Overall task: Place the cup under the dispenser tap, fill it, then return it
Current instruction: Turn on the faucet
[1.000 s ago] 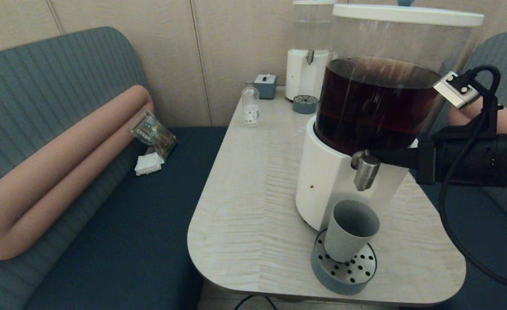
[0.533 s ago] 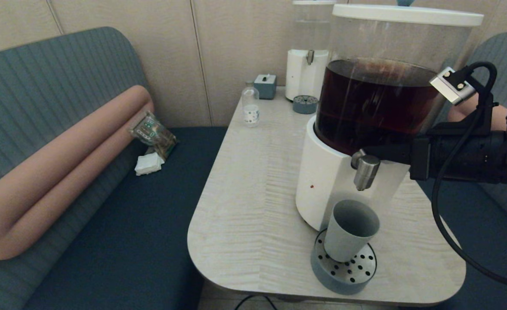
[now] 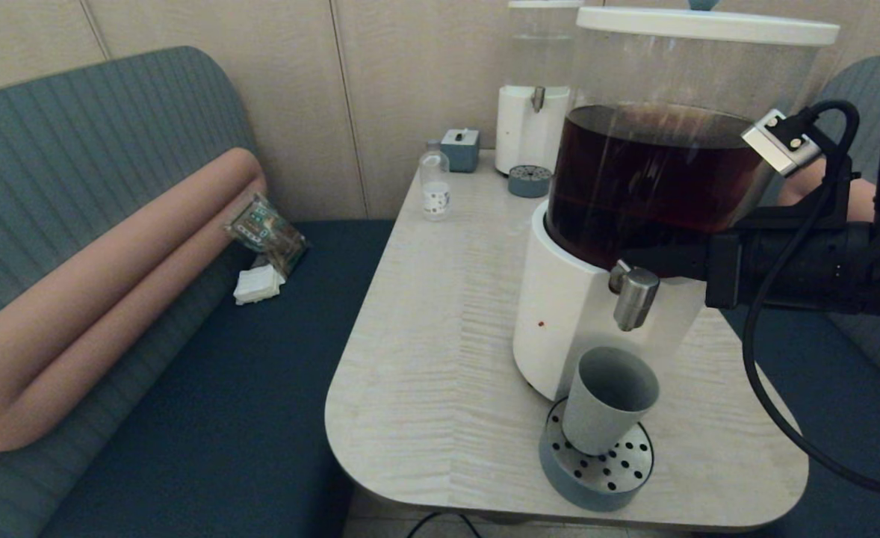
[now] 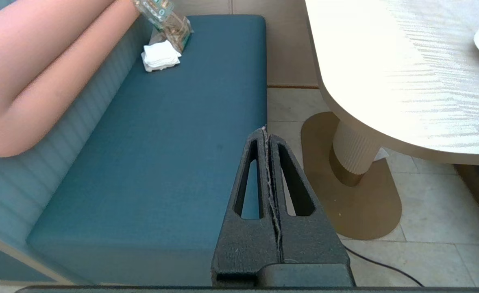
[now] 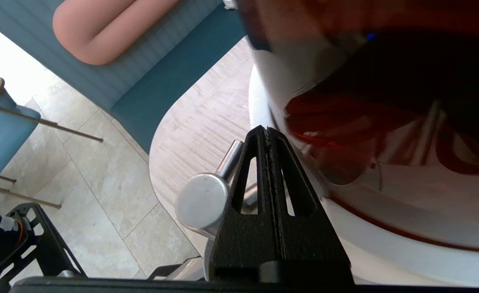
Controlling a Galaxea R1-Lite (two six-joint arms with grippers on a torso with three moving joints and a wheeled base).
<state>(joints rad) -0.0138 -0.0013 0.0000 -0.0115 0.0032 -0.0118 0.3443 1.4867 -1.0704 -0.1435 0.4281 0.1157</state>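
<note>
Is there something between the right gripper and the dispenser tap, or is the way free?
Nothing visible stands between them. The right gripper, fingers shut, is right beside the dispenser tap, behind its steel cap. The cup stands on the drip tray below the tap.

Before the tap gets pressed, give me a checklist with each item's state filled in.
1. The cup stands upright on the drip tray: ok.
2. The cup's mouth sits below the dispenser tap: ok, as far as the head view shows.
3. The cup is empty, no liquid flowing yet: ok.
4. The right gripper is shut, its tips beside the tap at the tank: ok.
5. The right gripper's tips are touching the tap's lever: cannot tell.
6. The left gripper is shut and parked off the table, over the bench seat: ok.
</note>
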